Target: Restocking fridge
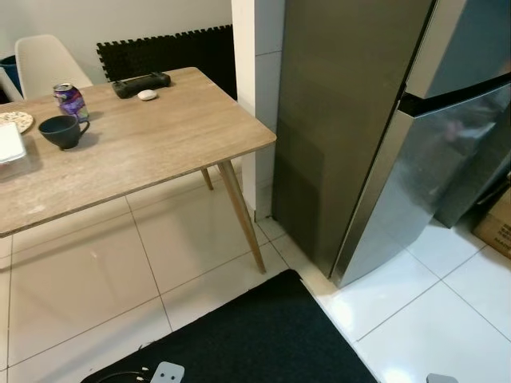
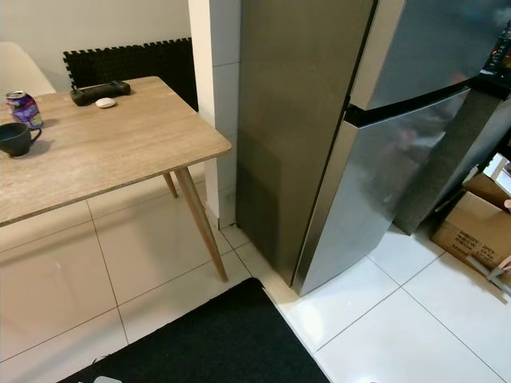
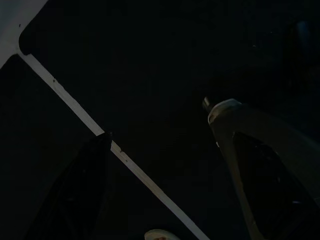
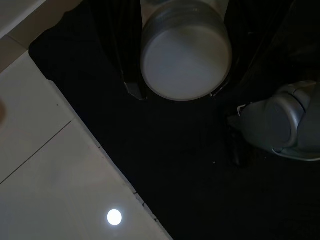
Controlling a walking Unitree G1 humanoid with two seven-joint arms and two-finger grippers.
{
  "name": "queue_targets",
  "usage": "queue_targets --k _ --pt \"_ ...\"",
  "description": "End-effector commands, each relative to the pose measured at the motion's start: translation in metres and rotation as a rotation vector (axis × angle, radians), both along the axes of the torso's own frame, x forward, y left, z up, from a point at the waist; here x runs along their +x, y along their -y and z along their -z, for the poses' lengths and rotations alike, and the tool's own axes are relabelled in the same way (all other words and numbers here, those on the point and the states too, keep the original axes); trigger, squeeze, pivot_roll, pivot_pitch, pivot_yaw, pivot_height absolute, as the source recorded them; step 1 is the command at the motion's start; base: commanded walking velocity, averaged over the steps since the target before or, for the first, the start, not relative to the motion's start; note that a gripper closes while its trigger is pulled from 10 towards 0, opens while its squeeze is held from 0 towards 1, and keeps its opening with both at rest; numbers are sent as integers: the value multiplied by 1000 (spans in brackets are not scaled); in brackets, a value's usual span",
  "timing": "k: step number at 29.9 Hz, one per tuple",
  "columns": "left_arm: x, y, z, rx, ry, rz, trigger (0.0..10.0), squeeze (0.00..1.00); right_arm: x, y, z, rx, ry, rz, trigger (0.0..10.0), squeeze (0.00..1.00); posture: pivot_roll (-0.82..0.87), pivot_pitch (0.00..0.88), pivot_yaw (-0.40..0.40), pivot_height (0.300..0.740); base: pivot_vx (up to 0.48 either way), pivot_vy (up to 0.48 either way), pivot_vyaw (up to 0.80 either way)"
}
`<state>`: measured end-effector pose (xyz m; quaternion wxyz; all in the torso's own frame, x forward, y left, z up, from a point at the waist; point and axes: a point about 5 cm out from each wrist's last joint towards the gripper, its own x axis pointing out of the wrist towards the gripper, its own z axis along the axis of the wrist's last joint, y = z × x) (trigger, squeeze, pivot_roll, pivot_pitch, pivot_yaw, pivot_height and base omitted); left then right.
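Fridge (image 1: 359,136) shut; wooden table (image 1: 144,152) beside, cardboard box (image 2: 471,231) right.

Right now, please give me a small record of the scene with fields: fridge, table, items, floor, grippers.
fridge: steel fridge, doors shut, right of the table
table: wooden table by a white chair
items: purple can, dark mug, black controller
floor: black mat on white tiles; cardboard box at far right
right gripper: shut on a round white container
left gripper: open, idle above the mat

You're in a home kitchen-dining corner: steel fridge (image 1: 399,144), tiled floor (image 1: 88,279), wooden table (image 1: 152,152) with a mug (image 1: 62,132).
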<state>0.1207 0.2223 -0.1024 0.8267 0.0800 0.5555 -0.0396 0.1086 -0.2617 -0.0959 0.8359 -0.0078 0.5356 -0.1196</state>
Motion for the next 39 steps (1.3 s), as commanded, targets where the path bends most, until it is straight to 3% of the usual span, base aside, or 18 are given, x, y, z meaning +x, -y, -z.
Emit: queue_targets --k 1,12,34,39 --pt "-4 1 1 -10 -14 -10 10000 0 -1 -2 1 8 3 10 10000 0 -33 0 3 740 0 0 0" --pt "-7 -4 1 4 -25 -6 10000 0 0 -4 1 14 0 4 10000 0 -32 0 5 740 0 0 0" --pt "-7 -7 1 17 -25 -13 10000 0 -1 -7 2 24 -7 7 10000 0 -34 0 7 740 0 0 -800" --pt "-8 -7 1 14 -28 -14 10000 0 -1 -8 3 25 2 13 10000 0 -33 0 9 740 0 0 0"
